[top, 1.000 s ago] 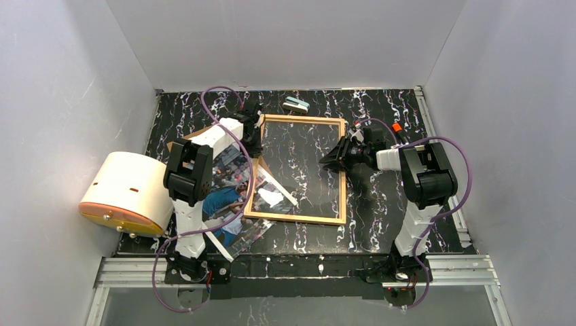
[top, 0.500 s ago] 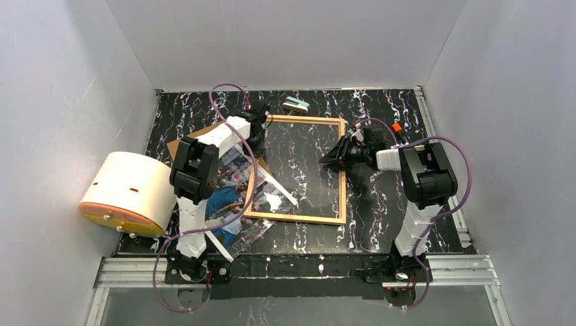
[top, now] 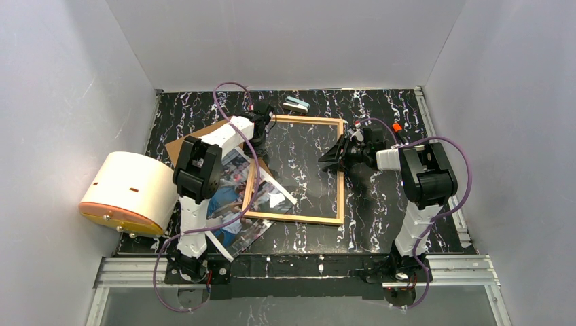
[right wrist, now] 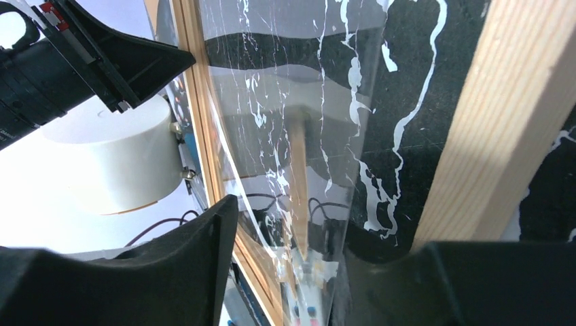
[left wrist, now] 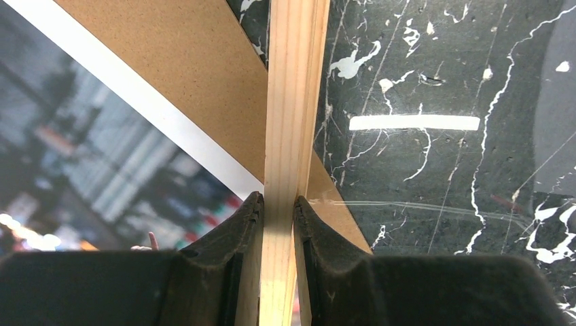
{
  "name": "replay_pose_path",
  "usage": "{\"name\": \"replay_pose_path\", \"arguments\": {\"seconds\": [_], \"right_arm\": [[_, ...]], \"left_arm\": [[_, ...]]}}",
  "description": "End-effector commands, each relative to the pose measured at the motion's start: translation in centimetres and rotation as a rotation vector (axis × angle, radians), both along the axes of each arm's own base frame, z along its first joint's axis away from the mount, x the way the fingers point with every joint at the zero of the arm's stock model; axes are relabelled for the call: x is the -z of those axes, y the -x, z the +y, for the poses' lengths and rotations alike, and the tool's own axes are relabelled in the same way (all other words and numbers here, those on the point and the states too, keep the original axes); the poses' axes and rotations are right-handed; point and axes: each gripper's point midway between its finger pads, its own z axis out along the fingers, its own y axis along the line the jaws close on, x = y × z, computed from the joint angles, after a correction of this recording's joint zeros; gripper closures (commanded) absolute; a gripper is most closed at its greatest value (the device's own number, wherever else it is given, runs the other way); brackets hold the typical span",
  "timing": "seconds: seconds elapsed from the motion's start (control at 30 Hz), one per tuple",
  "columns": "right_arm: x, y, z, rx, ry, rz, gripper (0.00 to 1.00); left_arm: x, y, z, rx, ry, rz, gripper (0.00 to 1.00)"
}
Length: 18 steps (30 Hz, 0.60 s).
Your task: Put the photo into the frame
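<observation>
Bright even light; soft shadows; photo [left wrist: 88, 170] blurred in left wrist view; reflections on frame [right wrist: 285, 136] pane.

Black marbled table [top: 380, 224], frame [top: 292, 219], backing board [top: 182, 142], perhaps stapler [top: 295, 104]

Frame [top: 293, 218] atop photo's [top: 229, 202] right edge

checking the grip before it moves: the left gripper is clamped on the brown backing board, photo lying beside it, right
One thing is wrong: the left gripper is clamped on the light-wood rail of the frame, not on the backing board, as the left wrist view shows. The photo does lie beside it.
</observation>
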Motion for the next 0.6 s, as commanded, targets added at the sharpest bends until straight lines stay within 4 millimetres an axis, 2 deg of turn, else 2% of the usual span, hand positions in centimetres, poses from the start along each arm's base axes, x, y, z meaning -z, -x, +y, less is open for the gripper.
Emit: {"name": "replay_pose_path", "arguments": {"seconds": [0.0, 0.23, 0.43, 0.57], "right_arm": [[-1.9, -0.6, 0.4, -0.010, -0.015, -0.057, 0.44], [-4.1, -1.3, -1.1, 0.054, 0.011, -0.074, 0.37], [-5.0, -1.5, -4.9, 0.156, 0.125, -0.066, 0.36], [-4.6, -1.3, -7.1, 0.202, 0.230, -0.057, 0.35]], "left_arm": [[4.1, 4.6, 5.4, -0.021, -0.234, 0.221, 0.99], [4.3, 4.8, 5.2, -0.023, -0.222, 0.227, 1.00], [4.3, 4.6, 4.7, -0.019, -0.197, 0.227, 1.00], [4.3, 4.5, 4.3, -0.017, -0.176, 0.226, 1.00]]}}
